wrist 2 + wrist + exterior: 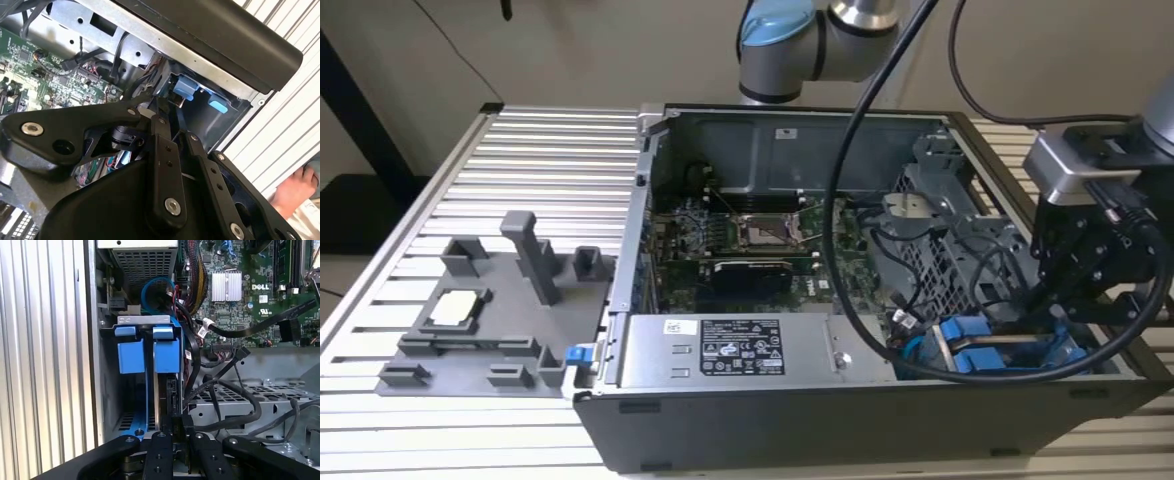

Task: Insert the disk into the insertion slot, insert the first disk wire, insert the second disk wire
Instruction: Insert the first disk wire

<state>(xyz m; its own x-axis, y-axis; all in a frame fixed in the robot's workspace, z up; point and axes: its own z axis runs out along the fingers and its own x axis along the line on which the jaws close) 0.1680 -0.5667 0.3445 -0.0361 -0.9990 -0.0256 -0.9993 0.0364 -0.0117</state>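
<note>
Two black fingers (161,452) of the gripper (178,426) are pinched close on what looks like the exposed edge of the disk (168,392). The disk stands on edge, partly down inside the insertion slot (111,385). The likeliest trouble is a small tilt. With so narrow a hold on a smooth metal edge, the disk could twist in the grip, its carrier bracket (148,395) could catch on the slot's wall, and a push would then jam it rather than seat it. A second risk lies just beside the slot, where black cables (235,405) loop close enough for the gripper's linkage to snag them or press them down. A blue cable (155,287) curls beyond the slot's far end and could be trapped behind the disk. Outside the case wall from the slot, a hand (295,192) rests near the slatted table (45,365), which seems close to a working arm. The fingers are matt black bars with bright screw heads. The bracket is thin, glossy blue plastic, and the latch tabs (131,355) at the slot's far end are chunkier blocks of the same blue. The slot is dull grey sheet metal, and the mesh cage (240,395) beside it is punched with small holes. Past the cables lies the green board (235,315), dense with small parts.
</note>
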